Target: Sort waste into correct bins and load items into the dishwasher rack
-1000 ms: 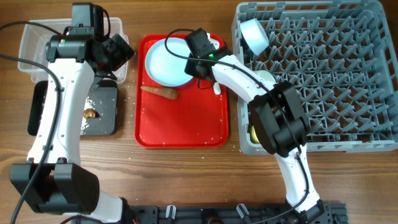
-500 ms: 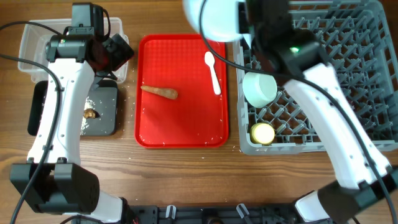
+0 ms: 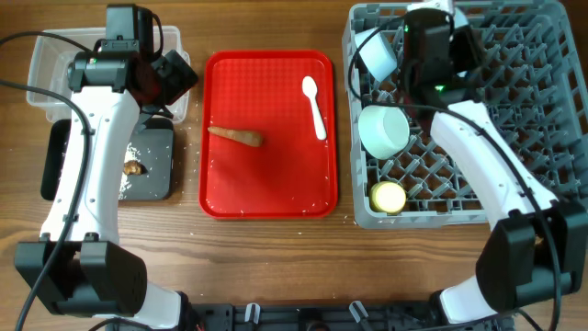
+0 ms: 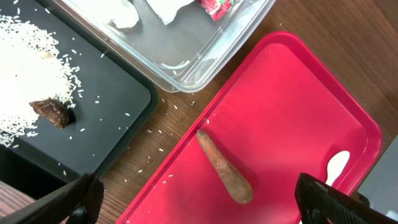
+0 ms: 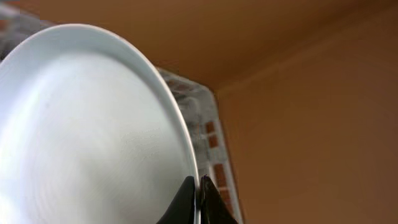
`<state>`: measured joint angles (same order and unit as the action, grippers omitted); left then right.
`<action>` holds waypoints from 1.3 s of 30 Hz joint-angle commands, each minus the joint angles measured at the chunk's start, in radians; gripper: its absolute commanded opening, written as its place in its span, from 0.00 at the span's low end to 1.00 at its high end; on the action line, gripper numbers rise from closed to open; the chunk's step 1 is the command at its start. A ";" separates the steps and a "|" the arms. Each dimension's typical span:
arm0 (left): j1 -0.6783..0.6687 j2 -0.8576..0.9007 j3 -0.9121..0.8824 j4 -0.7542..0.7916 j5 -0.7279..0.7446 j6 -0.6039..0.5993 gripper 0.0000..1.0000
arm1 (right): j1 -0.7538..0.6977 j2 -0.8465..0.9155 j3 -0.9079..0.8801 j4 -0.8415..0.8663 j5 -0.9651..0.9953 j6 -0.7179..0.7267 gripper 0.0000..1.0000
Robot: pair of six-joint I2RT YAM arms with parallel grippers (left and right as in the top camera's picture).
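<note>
While the right gripper [image 5: 198, 190] has its 2 fingers clamped together on the rim of the plate [image 5: 93, 124], the plate hangs over the far left part of the rack [image 3: 514, 110], not yet set between the pegs. The plate looks stiff, glossy and fairly light, so a pinch on 1 thin edge is likely to let it swing or slide. A hold low on the rim, with the plate on edge, should suit dropping it into a row of pegs. It would probably chip if it knocked the 2 bowls [image 3: 384, 131] or the cup [image 3: 388, 196] already in the rack. The left gripper [image 4: 196, 193] hovers with its fingers wide apart and empty to the left of the carrot [image 4: 225, 168], which lies on the red tray [image 4: 298, 112] and looks firm enough to grasp across its middle.
</note>
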<state>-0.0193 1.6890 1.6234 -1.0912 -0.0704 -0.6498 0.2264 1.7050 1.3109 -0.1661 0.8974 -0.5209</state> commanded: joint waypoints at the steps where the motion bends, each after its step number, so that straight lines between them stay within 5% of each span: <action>1: 0.006 0.008 -0.003 0.024 -0.010 -0.010 1.00 | 0.000 0.042 -0.024 0.015 -0.092 -0.040 0.04; 2: 0.006 0.008 -0.003 0.026 -0.010 -0.010 1.00 | 0.000 0.056 -0.026 0.015 -0.142 -0.021 0.36; 3: 0.006 0.008 -0.003 0.025 -0.010 -0.010 1.00 | 0.000 0.060 -0.026 0.013 -0.175 0.025 1.00; 5: 0.003 0.008 -0.003 0.008 -0.001 -0.009 1.00 | 0.000 0.030 -0.007 -0.013 -0.207 0.274 1.00; 7: -0.012 0.008 -0.003 -0.005 0.039 -0.009 0.99 | 0.000 -0.031 0.055 -0.137 -0.351 0.351 1.00; 9: -0.074 0.020 -0.006 -0.029 0.043 -0.019 0.80 | 0.000 -0.108 0.123 -0.290 -0.545 0.453 1.00; 10: -0.128 0.038 -0.027 -0.041 0.042 -0.097 0.75 | 0.000 -0.154 0.138 -0.352 -0.661 0.479 1.00; 13: -0.238 0.106 -0.139 0.005 0.027 -0.432 0.79 | 0.000 -0.210 0.138 -0.450 -0.832 0.480 1.00; 16: -0.285 0.208 -0.233 0.179 0.029 -0.567 0.81 | 0.000 -0.209 0.138 -0.521 -0.922 0.480 1.00; 23: -0.278 0.386 -0.239 0.312 0.039 -0.554 0.69 | 0.021 -0.204 0.137 -0.543 -1.128 0.502 1.00; 27: -0.277 0.387 -0.238 0.329 -0.035 -0.507 0.22 | 0.073 -0.203 0.136 -0.542 -1.131 0.502 0.93; 30: -0.257 0.344 -0.214 0.273 -0.026 -0.387 0.10 | 0.078 -0.200 0.136 -0.532 -1.131 0.587 1.00; 34: -0.073 0.112 -0.047 -0.052 -0.032 -0.253 0.11 | 0.081 -0.110 0.136 -0.455 -1.207 0.773 1.00; 36: 0.073 -0.017 -0.039 -0.144 -0.033 -0.219 0.24 | 0.109 -0.043 0.136 -0.417 -1.205 0.787 1.00; 38: 0.206 -0.042 -0.039 -0.187 -0.033 -0.220 0.24 | 0.148 -0.016 0.137 -0.386 -1.149 0.792 1.00; 39: 0.321 -0.024 -0.050 -0.186 -0.033 -0.217 0.24 | 0.205 0.005 0.137 -0.370 -0.969 0.822 1.00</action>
<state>0.1726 1.6211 1.5921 -1.2747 -0.0978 -0.8986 0.3611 1.6878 1.4429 -0.5606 -0.2680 0.2424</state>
